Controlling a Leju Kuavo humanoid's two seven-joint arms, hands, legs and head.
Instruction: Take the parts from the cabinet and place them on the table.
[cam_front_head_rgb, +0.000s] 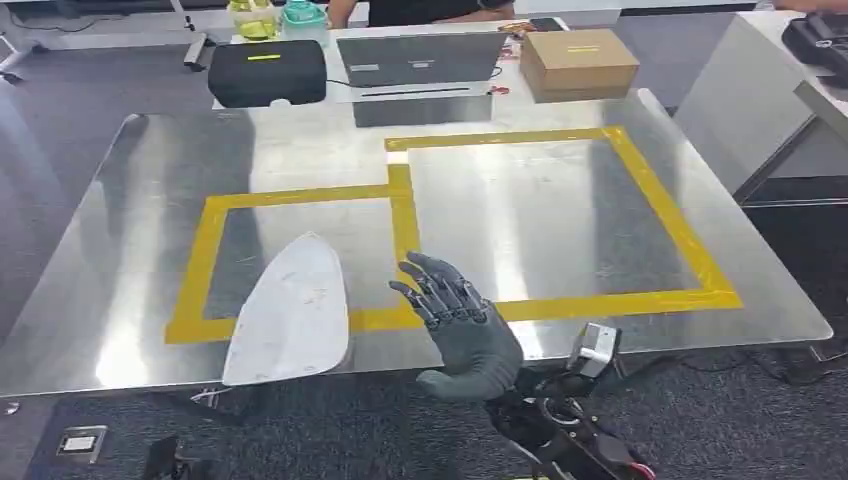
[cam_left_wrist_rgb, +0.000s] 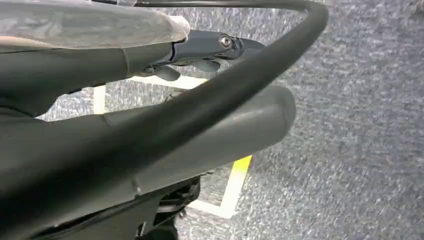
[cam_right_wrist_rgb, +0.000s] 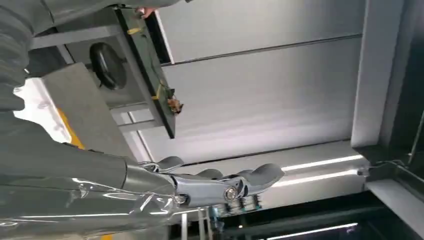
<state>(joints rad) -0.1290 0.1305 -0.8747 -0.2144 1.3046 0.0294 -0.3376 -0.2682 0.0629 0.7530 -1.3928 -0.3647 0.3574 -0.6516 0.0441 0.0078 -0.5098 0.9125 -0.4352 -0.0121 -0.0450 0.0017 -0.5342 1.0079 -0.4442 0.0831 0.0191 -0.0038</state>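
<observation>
One white part on the steel table (cam_front_head_rgb: 120, 270).
The part (cam_front_head_rgb: 290, 312) lies by the near edge, long axis running near-to-far, tip pointing away; the right hand (cam_front_head_rgb: 462, 330) hovers beside it, fingers (cam_front_head_rgb: 432, 285) spread, holding nothing; the left hand's (cam_left_wrist_rgb: 150, 100) fingers can't be judged.

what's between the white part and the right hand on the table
In the head view, a strip of bare metal table and a bit of the yellow tape border separate the white part from the open right hand. No object lies between.
</observation>
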